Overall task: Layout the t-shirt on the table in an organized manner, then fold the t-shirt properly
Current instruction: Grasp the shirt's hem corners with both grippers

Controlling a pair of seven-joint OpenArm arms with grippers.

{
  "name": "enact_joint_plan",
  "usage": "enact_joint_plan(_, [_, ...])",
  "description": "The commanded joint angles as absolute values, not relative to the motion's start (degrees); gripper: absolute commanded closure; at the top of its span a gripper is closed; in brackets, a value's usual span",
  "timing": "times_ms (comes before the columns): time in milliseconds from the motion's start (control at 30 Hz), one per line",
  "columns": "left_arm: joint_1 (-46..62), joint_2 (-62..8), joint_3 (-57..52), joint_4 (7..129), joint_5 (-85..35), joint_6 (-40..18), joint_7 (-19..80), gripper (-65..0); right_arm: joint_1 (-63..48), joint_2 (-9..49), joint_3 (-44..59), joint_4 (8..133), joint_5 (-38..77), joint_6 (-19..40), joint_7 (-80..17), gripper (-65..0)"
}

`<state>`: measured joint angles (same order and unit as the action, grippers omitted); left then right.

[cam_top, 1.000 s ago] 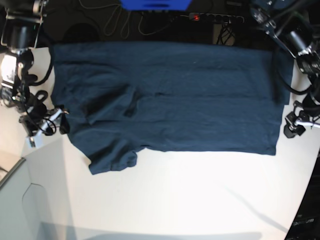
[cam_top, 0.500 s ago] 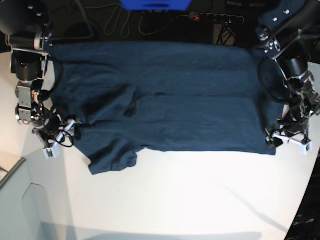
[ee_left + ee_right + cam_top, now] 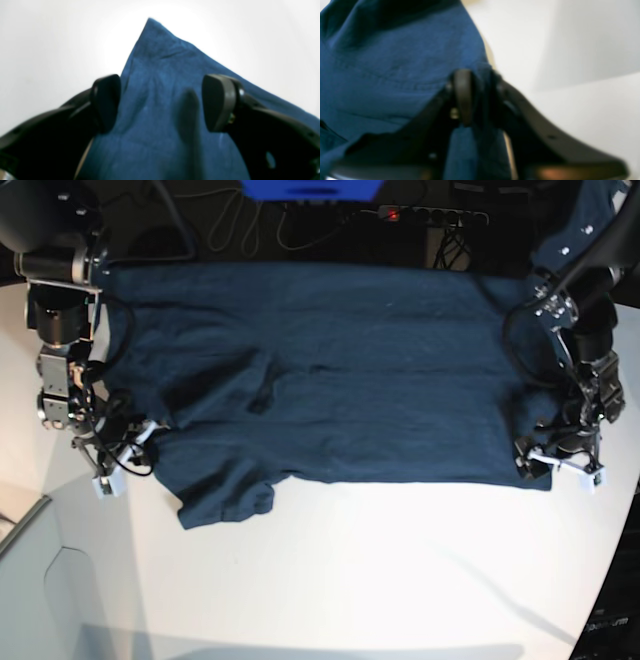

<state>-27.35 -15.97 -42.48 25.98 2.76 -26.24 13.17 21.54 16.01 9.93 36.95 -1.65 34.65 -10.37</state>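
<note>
Base view: the t-shirt [image 3: 330, 370] is spread on the worktop [image 3: 380, 580]; its near-right corner sits between the parted left end effector [image 3: 161, 102], its near-left edge clamped by the right end effector [image 3: 476, 97].

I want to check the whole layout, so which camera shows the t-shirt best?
The base view: it shows the whole t-shirt spread on the table, one sleeve folded inward. The left wrist view shows only a corner between the open left pincer; the right wrist view, an edge pinched in the right pincer.
</note>
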Motion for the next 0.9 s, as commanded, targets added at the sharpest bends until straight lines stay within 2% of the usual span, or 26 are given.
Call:
enact_joint_plan(0, [-28.6,-17.2,-42.4,25.8,2.7,-26.5,12.8,-49.0,22.3,16.6,9.9,37.3,-2.1,34.9,-11.2,-6.0])
enact_joint_plan(133, [-28.5,-17.3,-42.4,24.3,2.7,-26.4,11.1,-48.6,22.5,16.6,9.9,37.3,-2.1,34.9,-11.2,0.0])
enact_joint_plan(367, [-28.2,-17.3,-42.2,23.2,2.7,-20.0,11.1,-48.1,22.5,16.6,9.9,37.3,-2.1,34.9,-11.2,0.0])
enact_joint_plan(400, [-28.2,-17.3,-41.9,22.5,2.7,-20.0,11.1,-46.2,22.5,16.6,9.9,37.3,-2.1,34.9,-11.2,0.0])
enact_joint_plan(433, [-28.3,-17.4,-40.7,22.1,2.7,-19.7,11.1,-43.4,22.5,16.6,9.9,37.3,-2.1,34.9,-11.2,0.0])
enact_joint_plan(567, [-28.3,-17.3,-35.5,21.9,2.2,-19.6,11.0,-24.3,22.5,16.6,9.9,37.3,-2.1,34.9,-11.2,0.0])
enact_joint_plan(767, [-28.4,-17.2,-35.1,21.9,2.6,-19.6,11.4,-0.2,22.4,16.6,9.9,37.3,-2.1,34.9,-11.3,0.0])
enact_joint_plan(867, [-28.4,-17.3,-35.2,22.7,2.2,-20.1,11.6,-0.6,22.4,16.6,10.2,37.4,-2.1,34.9,-11.3,0.0])
